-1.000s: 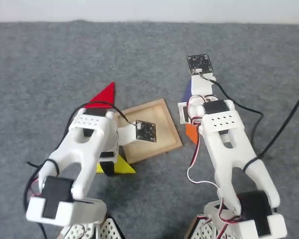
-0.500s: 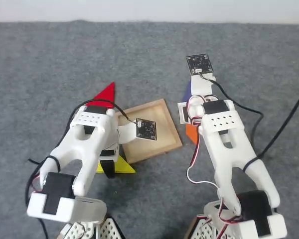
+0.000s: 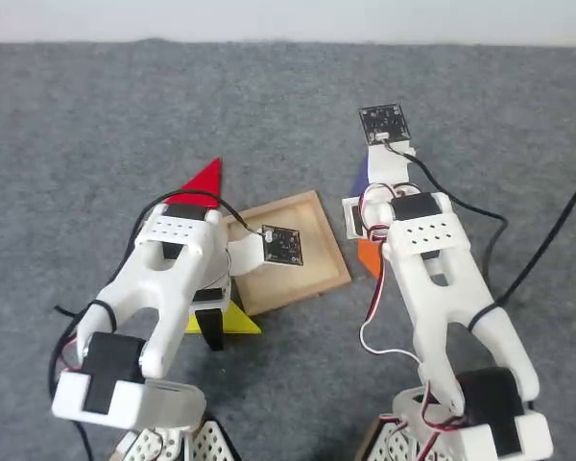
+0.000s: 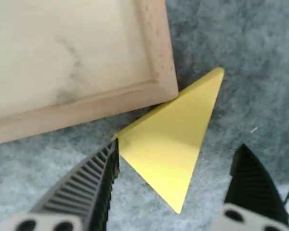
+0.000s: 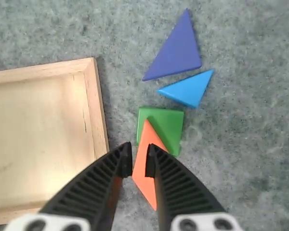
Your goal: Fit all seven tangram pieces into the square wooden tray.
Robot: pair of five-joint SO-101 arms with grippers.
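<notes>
One yellow triangle lies flat on the counter, outside the wooden tray and butted against its rim, right between the left jaws (spread wide): square corner by one jaw, long edge facing the other.

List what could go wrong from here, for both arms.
1. The yellow triangle touches the outer rim of the tray. If the open left gripper closes around it, it may jam the piece against the rim or nudge the tray instead of gripping cleanly.
2. The orange parallelogram overlaps the green square. The right gripper, nearly shut over it, could drag both pieces together.
</notes>
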